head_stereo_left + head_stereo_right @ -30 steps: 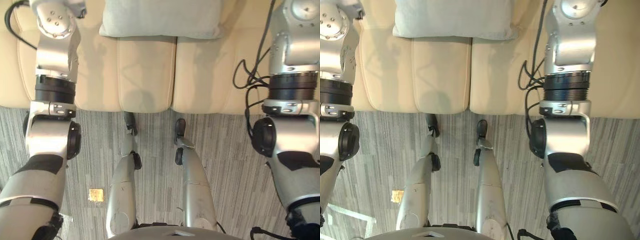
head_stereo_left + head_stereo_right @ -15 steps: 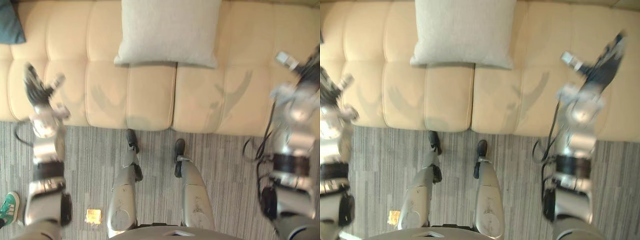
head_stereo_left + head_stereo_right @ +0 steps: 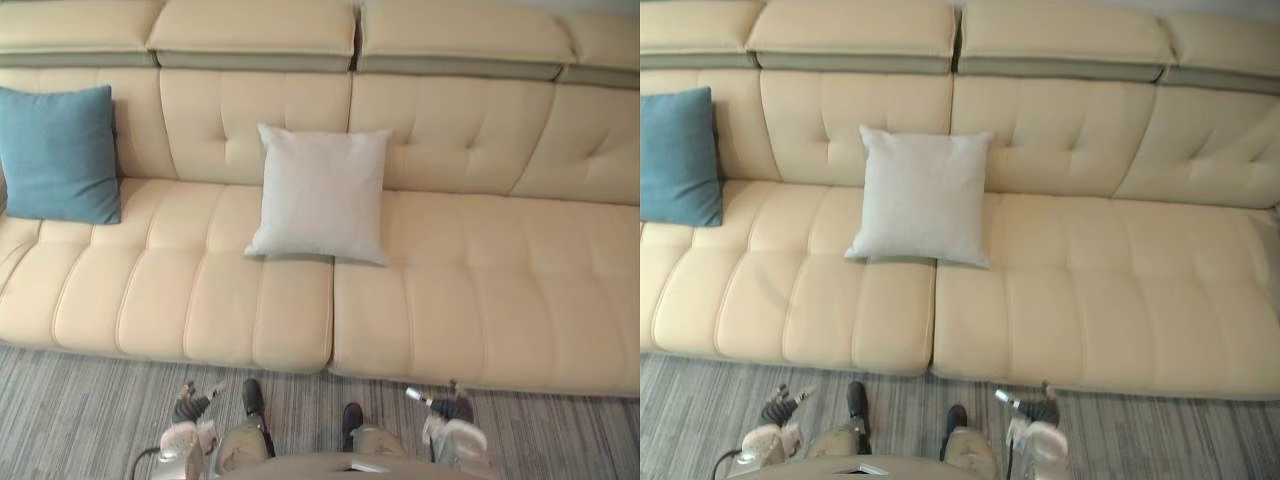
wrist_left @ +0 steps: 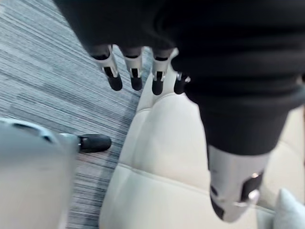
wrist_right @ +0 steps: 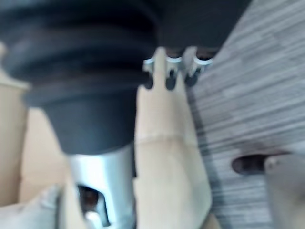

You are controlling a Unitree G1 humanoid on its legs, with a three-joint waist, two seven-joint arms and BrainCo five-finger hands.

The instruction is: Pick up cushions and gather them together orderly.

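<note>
A long cream tufted leather sofa (image 3: pixel 480 290) ran across the frame, with a teal square fabric cushion (image 3: pixel 58 152) propped against its backrest at the upper left. A pale grey square fabric cushion (image 3: pixel 320 192) leaned against the backrest near the centre, well apart from the teal one. The left hand (image 3: pixel 186 407) and right hand (image 3: pixel 452 407) hung low at the bottom edge over the grey striped carpet (image 3: pixel 80 420). Both had their fingers straight and apart, holding nothing. Neither cushion had been gathered yet. The likely risk lay in the grasp: soft cushions sag, so a pinch at one corner could let one droop or slip free in transit. Setting the carried cushion down carelessly could also tip its leaning neighbour flat or leave the pair crooked.
</note>
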